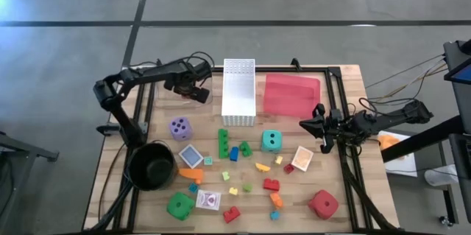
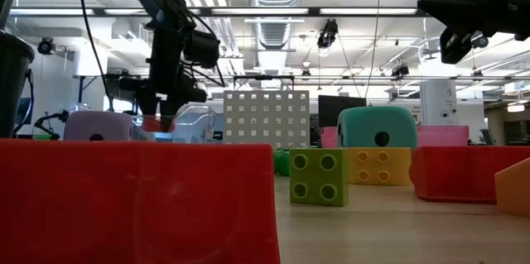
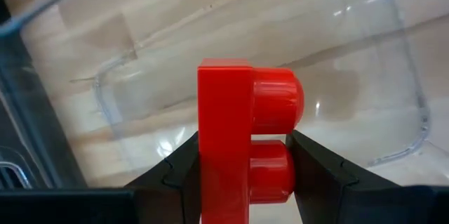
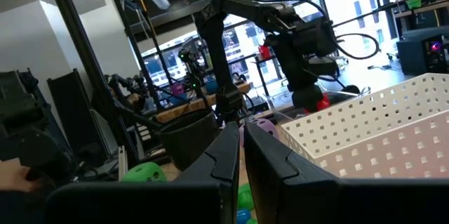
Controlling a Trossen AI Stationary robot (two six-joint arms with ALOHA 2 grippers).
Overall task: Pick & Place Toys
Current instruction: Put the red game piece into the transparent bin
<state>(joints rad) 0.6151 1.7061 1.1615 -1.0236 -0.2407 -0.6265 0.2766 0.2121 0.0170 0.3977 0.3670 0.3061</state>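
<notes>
My left gripper (image 1: 197,93) hangs at the table's far left, pointing down, shut on a red brick (image 3: 224,133) over a clear plastic tub (image 3: 351,55). My right gripper (image 1: 318,126) waits shut and bare above the table's right side, beside the red tray. Other toys lie loose on the wood: a purple die (image 1: 179,127), a teal die (image 1: 271,141), a green die (image 1: 179,205), a red die (image 1: 323,204), green bricks (image 1: 223,143), small bricks and card packs (image 1: 190,155). My left gripper pinches the red brick between its two fingers, one finger (image 3: 175,175) on the brick's flat underside and the other (image 3: 316,171) against the studded face by the lower stud (image 3: 273,175). The fingers come from above, pointing down. The brick is lifted clear, over the tub's floor.
A white perforated basket (image 1: 238,91) and a red tray (image 1: 291,93) stand at the far middle. A round black pot (image 1: 151,165) sits at the near left. In the low view a red block (image 2: 132,202) fills the near foreground.
</notes>
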